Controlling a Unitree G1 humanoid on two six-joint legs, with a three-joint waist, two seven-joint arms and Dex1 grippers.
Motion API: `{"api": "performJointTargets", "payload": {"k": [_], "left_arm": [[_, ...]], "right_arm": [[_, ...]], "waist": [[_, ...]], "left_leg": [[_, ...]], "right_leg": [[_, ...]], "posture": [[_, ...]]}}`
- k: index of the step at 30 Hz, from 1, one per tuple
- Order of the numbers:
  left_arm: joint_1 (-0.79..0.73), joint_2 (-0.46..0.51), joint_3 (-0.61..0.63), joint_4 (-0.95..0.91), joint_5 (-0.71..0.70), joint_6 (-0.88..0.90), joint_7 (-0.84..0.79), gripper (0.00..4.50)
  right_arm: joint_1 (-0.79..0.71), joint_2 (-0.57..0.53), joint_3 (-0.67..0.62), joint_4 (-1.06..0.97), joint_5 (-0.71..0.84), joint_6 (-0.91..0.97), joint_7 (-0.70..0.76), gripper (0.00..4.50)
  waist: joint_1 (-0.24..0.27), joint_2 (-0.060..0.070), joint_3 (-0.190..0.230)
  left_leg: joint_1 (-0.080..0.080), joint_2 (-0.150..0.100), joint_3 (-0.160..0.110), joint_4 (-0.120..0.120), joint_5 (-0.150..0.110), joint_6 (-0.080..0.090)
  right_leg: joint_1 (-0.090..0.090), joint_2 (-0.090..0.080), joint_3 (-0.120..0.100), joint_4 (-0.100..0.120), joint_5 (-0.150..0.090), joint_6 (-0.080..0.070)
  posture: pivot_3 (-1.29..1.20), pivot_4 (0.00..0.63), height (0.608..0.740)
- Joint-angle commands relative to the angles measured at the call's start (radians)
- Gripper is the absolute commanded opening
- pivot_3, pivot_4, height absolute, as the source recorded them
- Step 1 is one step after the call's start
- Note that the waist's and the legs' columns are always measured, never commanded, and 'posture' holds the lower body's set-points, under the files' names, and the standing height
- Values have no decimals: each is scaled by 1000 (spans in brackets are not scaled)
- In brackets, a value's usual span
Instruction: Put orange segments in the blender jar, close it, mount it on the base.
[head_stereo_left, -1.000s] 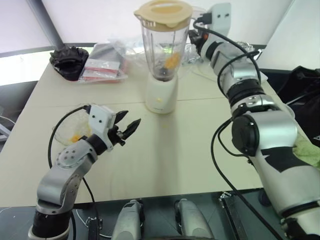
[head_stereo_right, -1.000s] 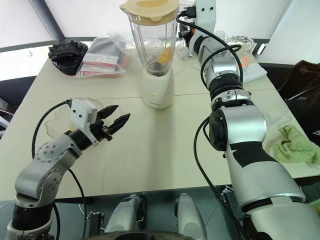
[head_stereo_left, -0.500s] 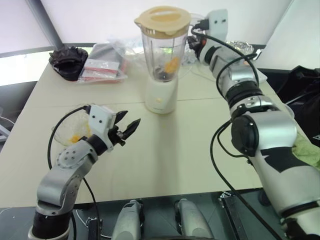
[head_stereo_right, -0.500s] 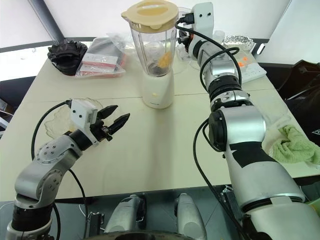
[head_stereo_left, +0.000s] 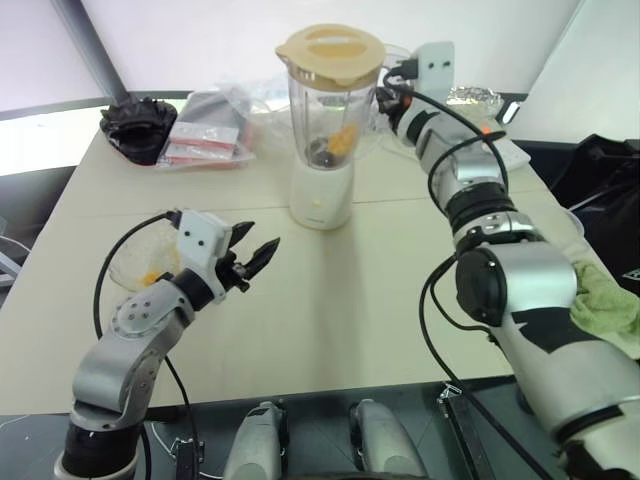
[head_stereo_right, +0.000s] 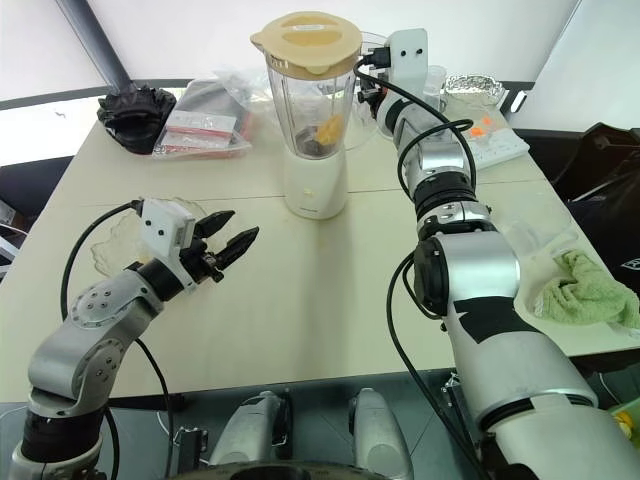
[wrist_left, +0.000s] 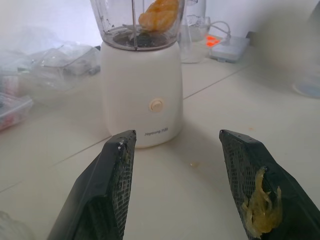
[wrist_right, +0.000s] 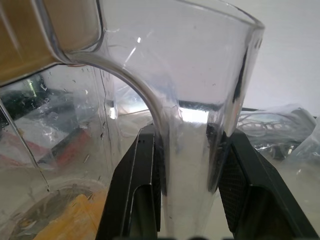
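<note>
Clear plastic blender jar (head_stereo_right: 308, 95) sits mounted on the cream-white base (head_stereo_right: 316, 186) at the far middle of the bench (head_stereo_right: 330, 290), capped by its pale-yellow lid (head_stereo_right: 307, 40). Orange segments (wrist_left: 159, 13) lie at the bottom of the jar, above the dark blade area. Near the bench's left edge a shallow clear crinkled dish (head_stereo_left: 140, 265) holds a small bit of orange fruit. Right gripper (wrist_right: 187, 170) reaches to the jar's right side; in the right wrist view its two black fingers (wrist_right: 142, 185) stand on either side of the clear side handle, close against it, pinching it or nearly so; firm contact cannot be confirmed. Left gripper (head_stereo_right: 228, 236) hovers above the bench near the dish, well apart from the base, pointing toward it. Its fingers (wrist_left: 110, 185) are spread and hold nothing; a smear of yellowish pulp (wrist_left: 260, 212) clings to the inner face of one finger. At the far left of the bench lie clear plastic bags (head_stereo_right: 205, 125) and a black object (head_stereo_right: 135, 105). A green cloth (head_stereo_right: 585, 290) rests at the right edge.
</note>
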Motion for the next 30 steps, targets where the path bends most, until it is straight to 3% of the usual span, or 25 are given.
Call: {"api": "performJointTargets", "payload": {"k": [1,5,14,18,23,30], "left_arm": [[-19,10,-14,-14,3,-7,-12,2799],[-26,8,-20,-7,-1,-8,-15,2799],[-34,3,-21,-5,-16,2,-20,2799],[-28,18,1,-14,-32,15,-32,2799],[-14,74,46,-19,-45,19,-63,2799],[8,140,134,14,-81,3,-121,2799]], "right_arm": [[27,7,15,-9,-9,36,28,2395],[38,6,26,-34,-12,44,35,4410],[152,-37,55,-194,-21,101,98,4465],[400,-110,72,-591,53,288,258,4465],[712,-260,41,-1156,253,560,445,4465],[910,-412,-29,-1532,458,767,512,4465]], "waist": [[-2,0,0],[-3,0,0],[0,0,0],[11,0,0],[23,1,1],[21,1,1]], "left_leg": [[1,0,0,0,0,0],[1,0,0,0,0,0],[1,1,1,-2,0,0],[0,0,0,-1,0,0],[0,0,-1,-1,0,1],[2,2,-1,0,0,1]], "right_leg": [[1,0,0,0,0,0],[1,0,0,0,0,-1],[-1,1,1,0,0,0],[0,0,1,-1,0,0],[-1,-1,2,-1,0,0],[0,3,2,-1,-2,-4]], "posture": [[0,150,740],[0,150,740],[0,150,740],[0,150,740],[0,150,740],[0,150,740]]}}
